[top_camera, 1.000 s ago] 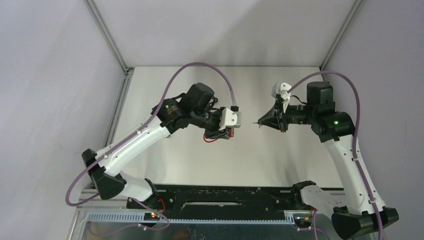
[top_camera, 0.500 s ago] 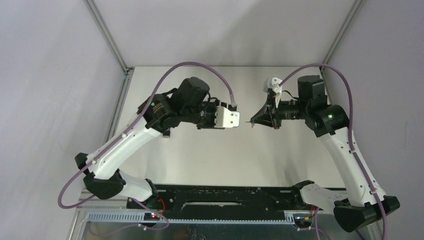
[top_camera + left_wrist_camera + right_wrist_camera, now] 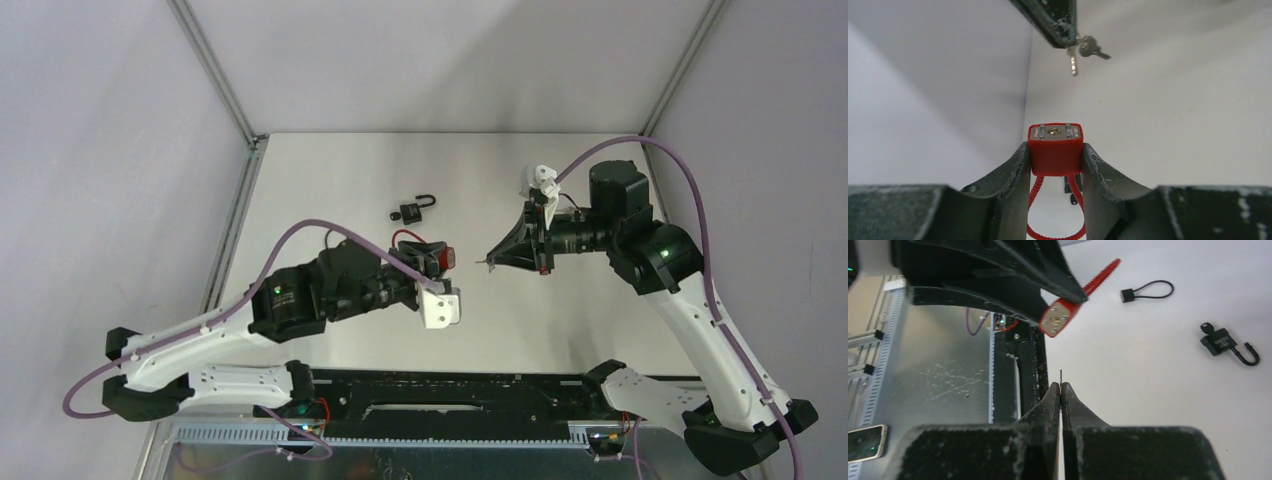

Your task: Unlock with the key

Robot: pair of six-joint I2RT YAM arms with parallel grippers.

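1. My left pincer (image 3: 1055, 147): clamped on the red padlock (image 3: 1055, 159), keyhole face outward, raised over mid-surface (image 3: 560, 320).
2. My right pincer (image 3: 1061, 388): pinched tight on the key (image 3: 1090, 46), near that lock, not touching.
3. Black padlock (image 3: 413, 210): lying toward the far edge, shackle open.

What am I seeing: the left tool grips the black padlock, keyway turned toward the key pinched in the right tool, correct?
Not quite. The left tool grips the red padlock, as the left wrist view shows. The black padlock lies on the table with its shackle open. The rest holds: the keyway is turned toward the key pinched in the right tool.
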